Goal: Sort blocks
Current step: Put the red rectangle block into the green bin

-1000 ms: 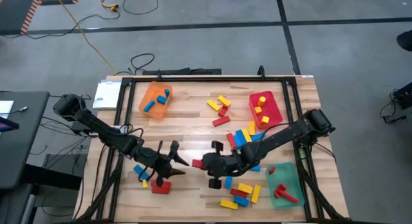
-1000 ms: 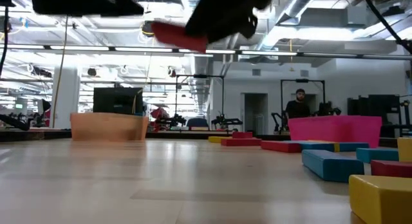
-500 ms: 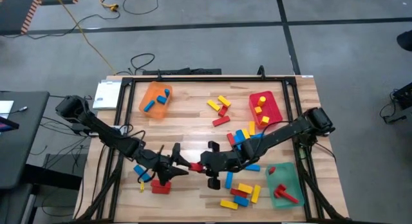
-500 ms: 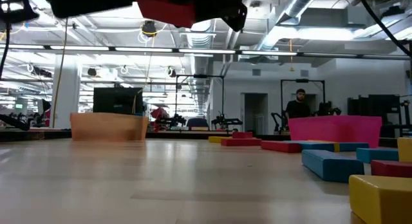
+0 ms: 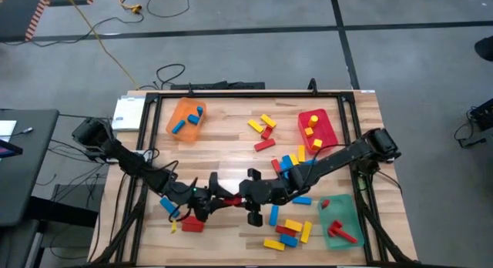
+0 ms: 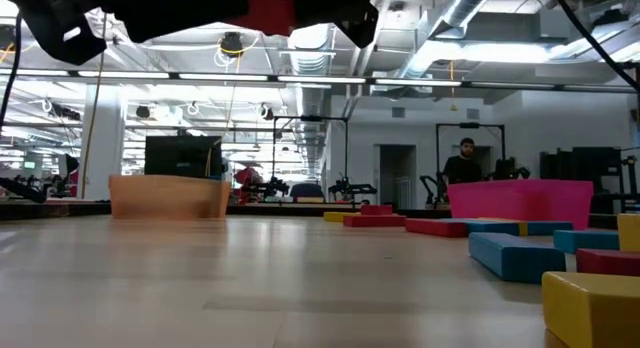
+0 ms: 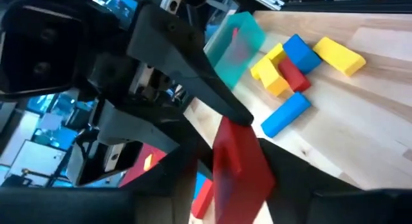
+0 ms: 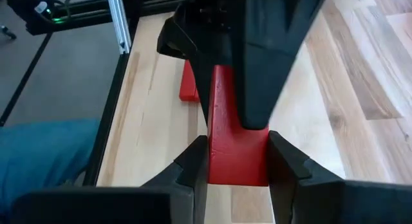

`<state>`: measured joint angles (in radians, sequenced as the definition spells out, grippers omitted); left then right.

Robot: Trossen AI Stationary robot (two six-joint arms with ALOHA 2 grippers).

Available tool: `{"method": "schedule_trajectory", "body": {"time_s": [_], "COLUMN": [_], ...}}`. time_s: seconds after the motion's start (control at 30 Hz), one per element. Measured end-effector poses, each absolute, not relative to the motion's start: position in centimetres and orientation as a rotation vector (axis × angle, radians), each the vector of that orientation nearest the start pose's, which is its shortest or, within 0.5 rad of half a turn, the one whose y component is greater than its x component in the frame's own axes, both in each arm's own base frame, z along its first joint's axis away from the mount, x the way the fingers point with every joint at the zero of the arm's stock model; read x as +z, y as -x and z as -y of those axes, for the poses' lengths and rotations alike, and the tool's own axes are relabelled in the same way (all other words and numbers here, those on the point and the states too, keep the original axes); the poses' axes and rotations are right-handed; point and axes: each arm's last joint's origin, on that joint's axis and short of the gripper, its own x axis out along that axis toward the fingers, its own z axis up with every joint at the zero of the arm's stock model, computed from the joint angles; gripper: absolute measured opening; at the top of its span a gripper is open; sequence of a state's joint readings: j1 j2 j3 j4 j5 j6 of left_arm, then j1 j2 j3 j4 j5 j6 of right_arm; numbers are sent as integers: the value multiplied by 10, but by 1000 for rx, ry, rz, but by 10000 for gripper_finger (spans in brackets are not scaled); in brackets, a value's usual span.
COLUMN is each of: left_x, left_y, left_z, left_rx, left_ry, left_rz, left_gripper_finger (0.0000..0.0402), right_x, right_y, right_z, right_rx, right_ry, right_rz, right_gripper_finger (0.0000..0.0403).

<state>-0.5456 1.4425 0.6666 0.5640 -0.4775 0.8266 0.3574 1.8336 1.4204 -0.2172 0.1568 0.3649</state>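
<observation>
The left gripper [image 5: 218, 197] has slid in toward the middle of the counter [image 5: 231, 149] since a moment ago and now meets the right gripper [image 5: 236, 197] head-on, the red block [image 5: 227, 199] caught between the two of them above the wood. The right gripper pinches that block between its fingers [image 8: 285, 161]; its wrist view shows the block [image 8: 235, 137] wedged squarely there, with the left gripper's fingers clamped over its far end. So both are closed on the same piece. Just beside the left gripper another red block [image 5: 192, 224] lies flat on the counter. Many of the remaining blocks [image 5: 291, 228] are scattered near the right arm, close to the green tray [image 5: 345, 214], while the orange tray [image 5: 185, 120] and red tray [image 5: 317, 129] sit along the far side.
</observation>
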Motion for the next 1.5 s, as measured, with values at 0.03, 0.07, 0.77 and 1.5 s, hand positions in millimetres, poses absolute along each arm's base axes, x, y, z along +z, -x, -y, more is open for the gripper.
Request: {"method": "schedule_trajectory", "body": {"time_s": [0.03, 0.07, 0.77, 1.5], "left_x": [217, 217, 222, 238], "left_y": [-259, -259, -260, -279], "left_z": [142, 141, 140, 107], "left_rx": [-141, -142, -72, -77], "left_ry": [-932, -933, -738, -304], "left_rz": [-147, -149, -120, 16], "left_gripper_finger": [125, 112, 54, 54], "right_x": [258, 258, 269, 286], "right_y": [-390, -390, -366, -349], "right_z": [-141, -141, -152, -160], "right_rx": [81, 81, 82, -171], "right_ry": [-192, -192, 104, 304], "right_rz": [-635, -635, -686, -599], "right_gripper_finger": [118, 118, 189, 184]}}
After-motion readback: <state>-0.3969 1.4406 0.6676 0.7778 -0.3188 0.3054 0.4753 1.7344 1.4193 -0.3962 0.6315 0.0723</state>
